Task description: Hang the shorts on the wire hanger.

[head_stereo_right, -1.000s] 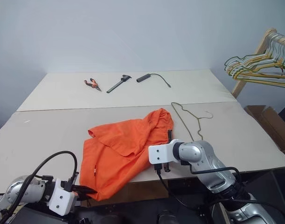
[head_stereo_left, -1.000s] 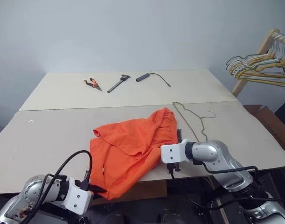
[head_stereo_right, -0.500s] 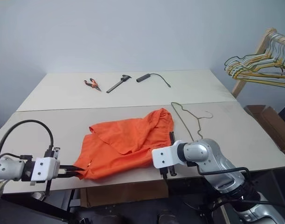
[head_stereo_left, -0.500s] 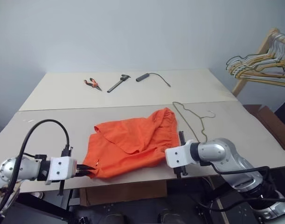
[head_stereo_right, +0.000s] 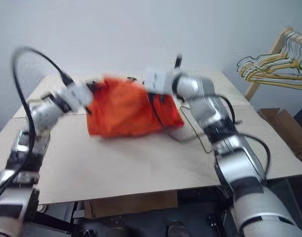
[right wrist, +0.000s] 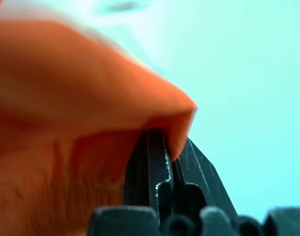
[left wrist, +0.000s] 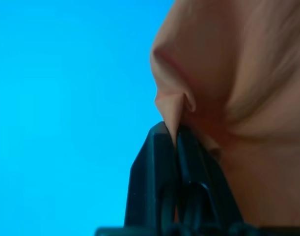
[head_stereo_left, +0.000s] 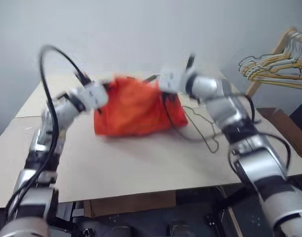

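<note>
The shorts (head_stereo_left: pixel 136 106) are in the air above the middle of the table (head_stereo_left: pixel 141 163), stretched between the two arms, and their lower edge hangs close to the table top. The wire hanger (head_stereo_left: pixel 202 129) lies flat on the table, to the right of the shorts and partly under the right arm.

The main risk, in my judgement, is that the thin fabric slips out, because each tool pinches only a small fold at an edge. If one side comes free, the shorts would swing down and hang from one corner, and they would have to be spread again. A second risk is that the hanging cloth or the right arm brushes the hanger and pushes it away or off the right edge of the table. Also, both tools are occupied, so the hanger cannot be picked up without letting go of one side.

The left tool (left wrist: pixel 177 135) is fully closed, with a fold of orange fabric squeezed between its black fingers. The right tool (right wrist: pixel 172 155) is closed as well, and it grips an edge of the shorts that folds over its tips.
</note>
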